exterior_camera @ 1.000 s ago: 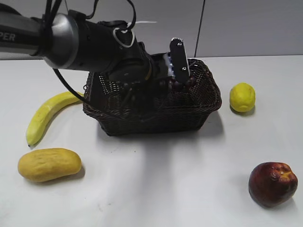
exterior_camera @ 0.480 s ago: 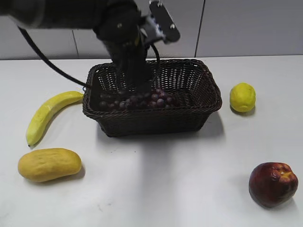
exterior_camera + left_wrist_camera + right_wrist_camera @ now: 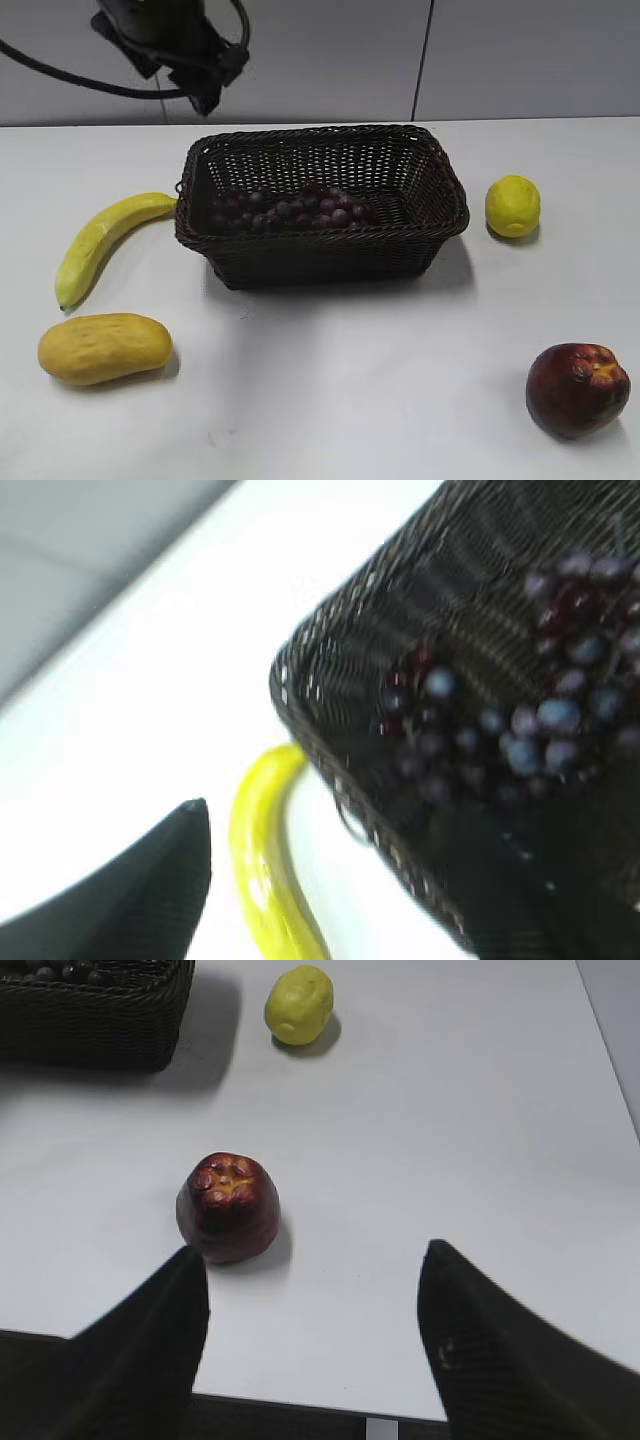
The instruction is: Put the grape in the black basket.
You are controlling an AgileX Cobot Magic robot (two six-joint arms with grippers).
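The grape [image 3: 290, 210], a sprawling bunch of dark red and purple berries, lies on the floor of the black basket [image 3: 445, 190] at the table's back middle. In the left wrist view the grape [image 3: 520, 720] shows inside the basket's woven wall [image 3: 300, 730]. My left gripper [image 3: 205, 90] is raised above and behind the basket's left corner, empty and open; one of its black fingers [image 3: 150, 880] shows in the left wrist view. My right gripper [image 3: 315, 1260] is open and empty, high over the table's front right.
A banana [image 3: 100, 240] lies just left of the basket, and a yellow oblong fruit [image 3: 104, 347] lies in front of it. A lemon [image 3: 512, 205] sits right of the basket. A dark red apple [image 3: 577, 388] sits front right, near my right gripper's left finger [image 3: 228, 1207].
My left gripper was down in the basket with the grape. It has let the grape go and risen up and to the left. The grape now lies in the basket.
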